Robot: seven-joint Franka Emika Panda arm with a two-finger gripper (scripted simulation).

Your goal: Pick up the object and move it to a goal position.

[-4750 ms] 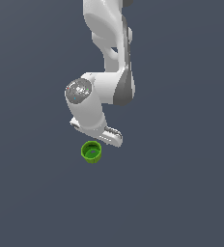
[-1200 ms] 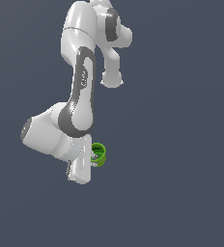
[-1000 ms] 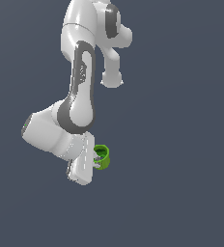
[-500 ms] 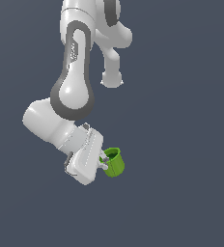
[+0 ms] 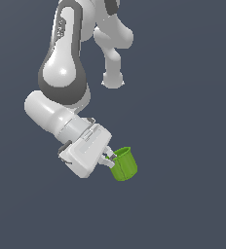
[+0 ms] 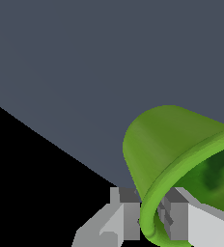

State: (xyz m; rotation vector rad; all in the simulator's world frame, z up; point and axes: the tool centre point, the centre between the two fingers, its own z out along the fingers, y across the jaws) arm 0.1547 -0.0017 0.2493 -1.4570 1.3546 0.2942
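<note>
The object is a small bright green cup (image 5: 123,164), held off the floor and tilted onto its side. My white gripper (image 5: 108,159) is shut on the cup's rim, with the hand to the exterior view's left of it. In the wrist view the cup (image 6: 167,144) fills the lower corner, its thick rim and darker green inside turned toward the camera. Grey fingers (image 6: 126,217) grip the rim from both sides, one outside the wall and one inside.
The white arm (image 5: 64,78) rises from the hand to the top of the exterior view. Around it lies only a plain dark blue-grey floor (image 5: 193,97). A black area (image 6: 32,193) beyond the floor's edge shows in the wrist view.
The hand has swung toward the exterior view's right and tilted, carrying the cup with it. The cup has turned from rim-facing-camera to being held tilted, with its side facing the camera.
</note>
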